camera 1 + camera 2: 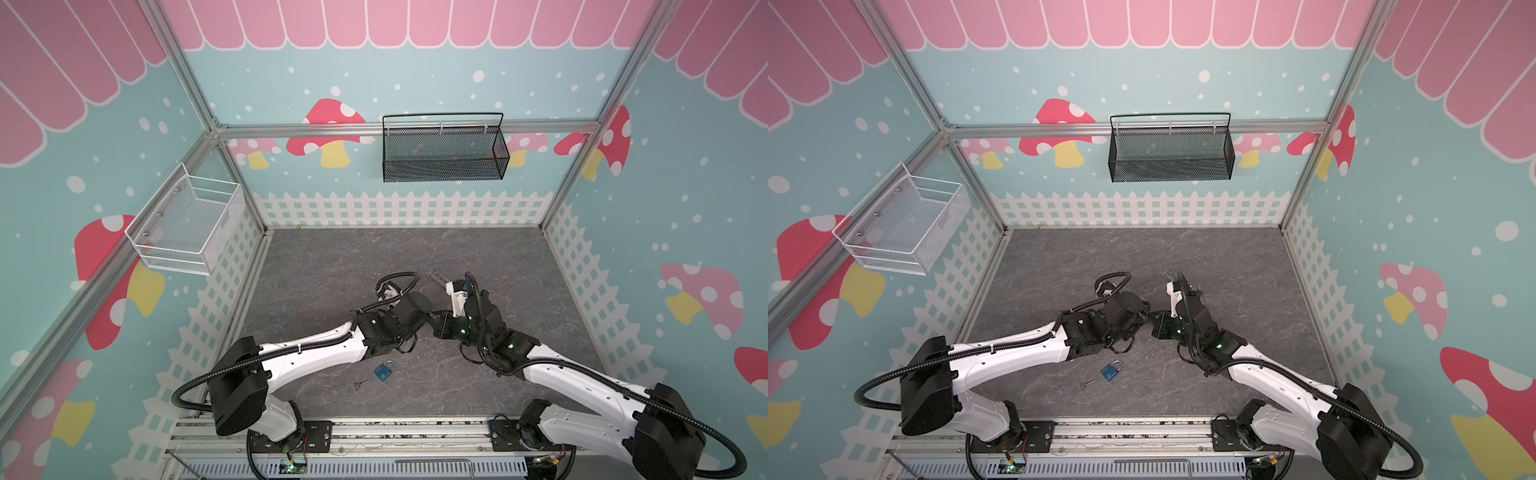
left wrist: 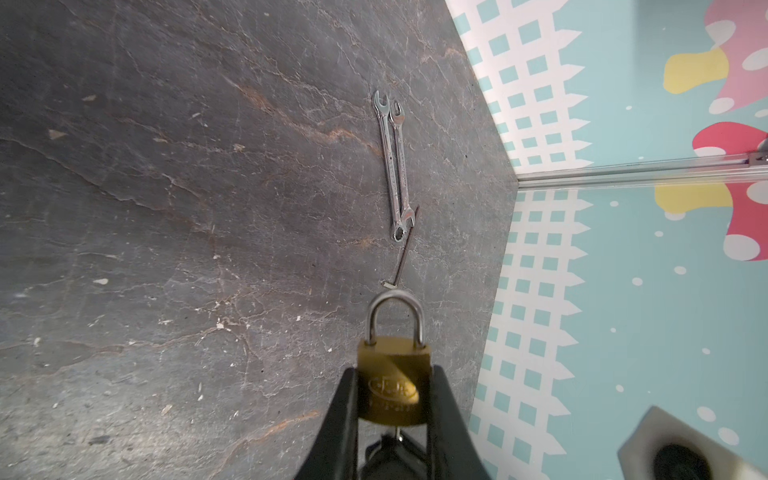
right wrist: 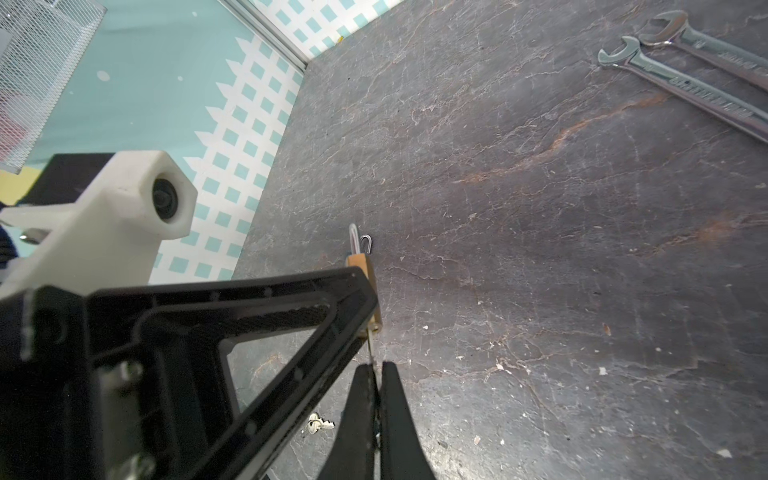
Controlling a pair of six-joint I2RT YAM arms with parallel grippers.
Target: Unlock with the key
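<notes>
Table (image 1: 332, 257) is mostly bare. Both hands meet nose to nose in the air over its middle. Left hand (image 2: 393, 370) is clamped on the flanks of the brass padlock (image 2: 394, 386). Right hand (image 3: 376, 365) is pressed together on the key (image 3: 369, 347). With that little clearance, a big wrist roll on the right could clash the two. Two wrenches (image 2: 392, 166) and a hex key (image 2: 405, 247) lie just beyond, toward the back edge. They're clear, but bad to land on. The left hand grips the padlock on narrow, smooth brass faces, so torque may spin the body in the grip instead of turning the cylinder, or pop it loose. Shackle (image 2: 395, 316) looks seated on both legs, so I'd say it's not unlocked yet. Blue padlock (image 1: 384, 371) sits near the front edge and isn't involved. The key blade runs straight into the brass lock's underside. It looks inserted, but I can't tell how deep. Any axis offset between the wrists during the twist and that thin blade bends or binds. A thin pinch could also slip, so nothing turns. Spare key (image 1: 360, 384) lies beside the blue lock.
</notes>
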